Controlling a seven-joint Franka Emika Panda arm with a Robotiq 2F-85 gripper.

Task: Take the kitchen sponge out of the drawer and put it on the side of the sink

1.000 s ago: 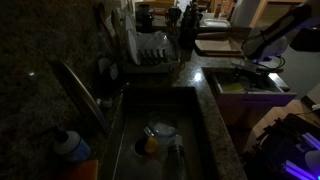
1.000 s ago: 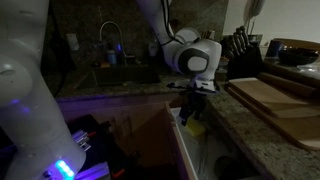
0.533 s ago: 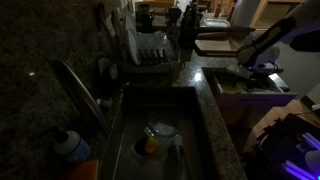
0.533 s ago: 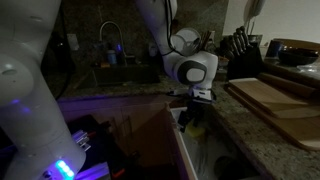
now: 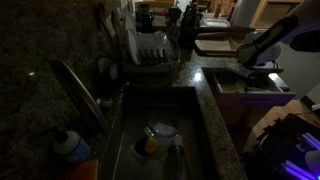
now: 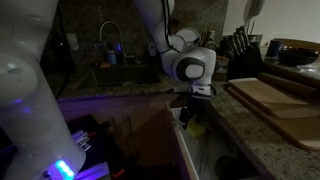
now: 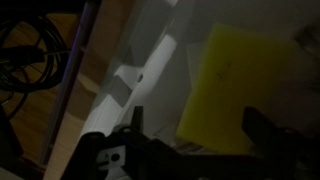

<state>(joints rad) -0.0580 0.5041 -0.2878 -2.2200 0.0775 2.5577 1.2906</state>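
The kitchen sponge [image 7: 240,80] is a flat pale yellow block lying in the whitish open drawer [image 7: 160,60]. In the wrist view my gripper [image 7: 195,125] is open, its two dark fingers spread either side of the sponge's near end, just above it. In both exterior views the gripper [image 5: 256,76] [image 6: 195,104] hangs over the pulled-out drawer [image 5: 262,97] [image 6: 184,143]; a yellow-green patch of sponge [image 5: 229,87] shows there. The dark sink [image 5: 196,125] with its granite rim lies beside the drawer.
A dish rack with plates [image 5: 150,50] stands behind the sink. A white dish [image 5: 161,130] and an orange-yellow object [image 5: 149,146] lie in the basin. A faucet [image 5: 80,90], wooden cutting boards [image 6: 275,100] and a knife block [image 6: 240,50] are nearby.
The gripper came down toward the open drawer and shifted slightly; it is still slowly moving down. The sponge has not moved.
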